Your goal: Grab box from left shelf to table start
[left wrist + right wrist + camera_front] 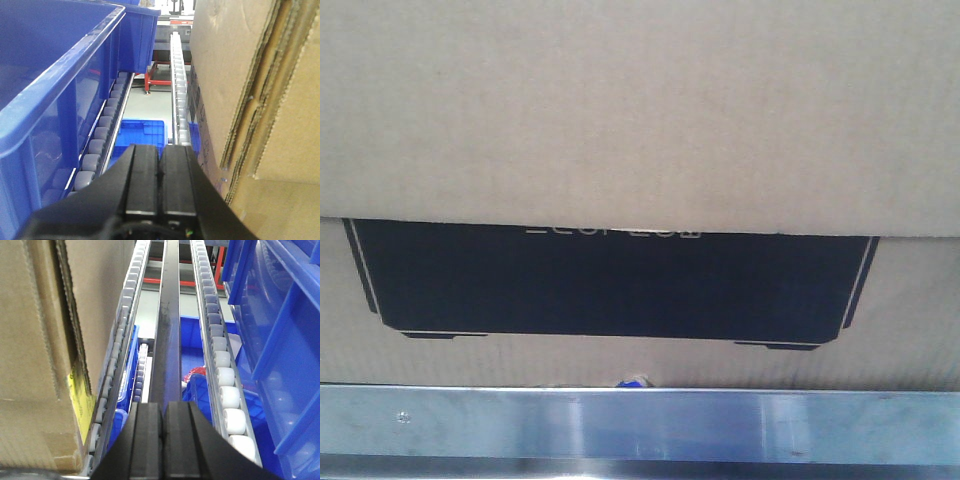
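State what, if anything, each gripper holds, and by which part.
Nothing: the left gripper and right gripper are shut empty, one beside each side of the box. Whether they press it cannot be told.

The left shelf shows its brushed steel front edge across the whole bottom of the front view. Directly above it the box fills the frame, its black panel with a thin white border at centre. In the left wrist view a row of grey rollers runs from lower left toward upper centre, bearing a blue bin at left; the box stands at right. In the right wrist view a dark metal divider runs up the centre between two roller rows, with cardboard at left and further blue bins at right.
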Robot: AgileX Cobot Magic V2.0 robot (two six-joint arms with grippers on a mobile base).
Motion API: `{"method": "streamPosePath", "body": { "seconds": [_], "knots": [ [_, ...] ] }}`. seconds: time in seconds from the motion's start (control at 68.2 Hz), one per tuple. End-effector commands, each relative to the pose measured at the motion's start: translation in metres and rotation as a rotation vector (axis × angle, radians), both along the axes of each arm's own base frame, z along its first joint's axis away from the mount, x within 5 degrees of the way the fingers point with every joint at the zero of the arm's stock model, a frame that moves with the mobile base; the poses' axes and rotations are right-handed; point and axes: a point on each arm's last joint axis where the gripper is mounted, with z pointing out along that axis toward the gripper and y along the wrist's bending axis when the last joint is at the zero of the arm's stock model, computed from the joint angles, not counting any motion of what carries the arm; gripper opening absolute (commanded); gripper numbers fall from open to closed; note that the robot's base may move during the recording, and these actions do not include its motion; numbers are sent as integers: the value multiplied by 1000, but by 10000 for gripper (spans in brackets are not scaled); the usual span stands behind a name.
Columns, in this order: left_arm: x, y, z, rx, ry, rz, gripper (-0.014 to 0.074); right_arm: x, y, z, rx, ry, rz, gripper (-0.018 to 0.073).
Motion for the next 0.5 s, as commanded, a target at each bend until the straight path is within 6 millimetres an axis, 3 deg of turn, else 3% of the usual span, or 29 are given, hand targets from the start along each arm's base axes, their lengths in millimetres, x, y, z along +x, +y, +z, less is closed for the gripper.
{"method": "streamPosePath", "body": {
  "seconds": [0.0,0.484],
  "knots": [
    [-3,0,12,-24,-114,-7,-99,0,-1,8,-14,-90,-7,58],
    [-3,0,12,-24,-114,-7,-99,0,-1,8,-14,-90,-7,58]
  ]
}}
